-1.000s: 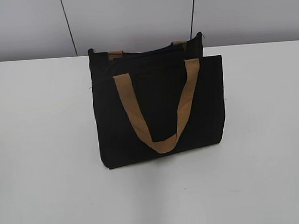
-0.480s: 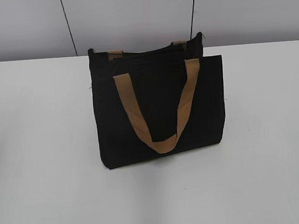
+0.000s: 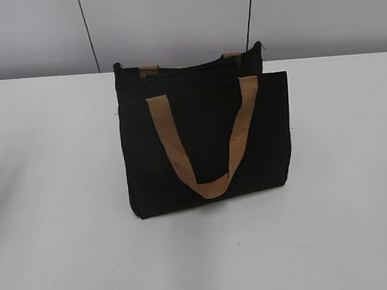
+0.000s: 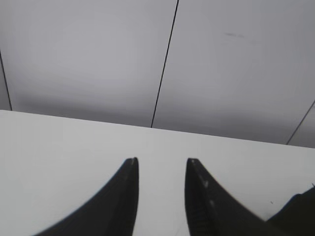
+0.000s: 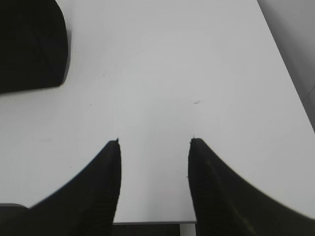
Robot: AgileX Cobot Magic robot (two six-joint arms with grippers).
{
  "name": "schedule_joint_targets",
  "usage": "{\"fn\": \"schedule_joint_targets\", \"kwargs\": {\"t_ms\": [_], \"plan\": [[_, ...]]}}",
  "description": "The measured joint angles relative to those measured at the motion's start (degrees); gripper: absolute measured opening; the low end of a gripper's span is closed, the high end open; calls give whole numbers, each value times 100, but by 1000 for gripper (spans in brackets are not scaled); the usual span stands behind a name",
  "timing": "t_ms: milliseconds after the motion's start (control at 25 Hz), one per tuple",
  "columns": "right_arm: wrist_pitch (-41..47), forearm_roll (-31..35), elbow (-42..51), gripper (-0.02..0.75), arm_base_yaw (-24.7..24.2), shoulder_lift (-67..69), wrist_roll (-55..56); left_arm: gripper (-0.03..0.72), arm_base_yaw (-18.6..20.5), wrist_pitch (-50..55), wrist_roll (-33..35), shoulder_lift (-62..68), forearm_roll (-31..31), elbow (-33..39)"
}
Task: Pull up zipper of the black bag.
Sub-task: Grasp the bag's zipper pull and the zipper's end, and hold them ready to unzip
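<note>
- While neither arm shows in the exterior view, each wrist view shows its gripper hanging over the white worktop [image 3: 55,261]: the left gripper [image 4: 161,162] and the right gripper [image 5: 153,141] both stand released, jaws parted on nothing.
- Near the middle of the worktop stands the black bag [image 3: 206,141], upright, one tan handle [image 3: 205,144] drooping down its near face.
- Along its top edge, at the far side, runs the zipper [image 3: 188,67]; the pull tab is too small to pick out.
- What the bag holds cannot be told; its mouth is hidden from here.
- Risk, as I judge it: the soft bag may tip or slide if the tab is tugged without the other gripper bracing it, or a gripper may snag a handle instead.
</note>
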Motion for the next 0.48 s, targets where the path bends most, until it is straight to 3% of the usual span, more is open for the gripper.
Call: {"fn": "schedule_joint_targets", "kwargs": {"t_ms": [240, 480], "plan": [[0, 0, 0, 355, 0, 0, 0, 246, -66, -1685, 0, 1214, 30, 254], [0, 0, 0, 355, 0, 0, 0, 246, -683, -2740, 0, 2260, 260, 366]]}}
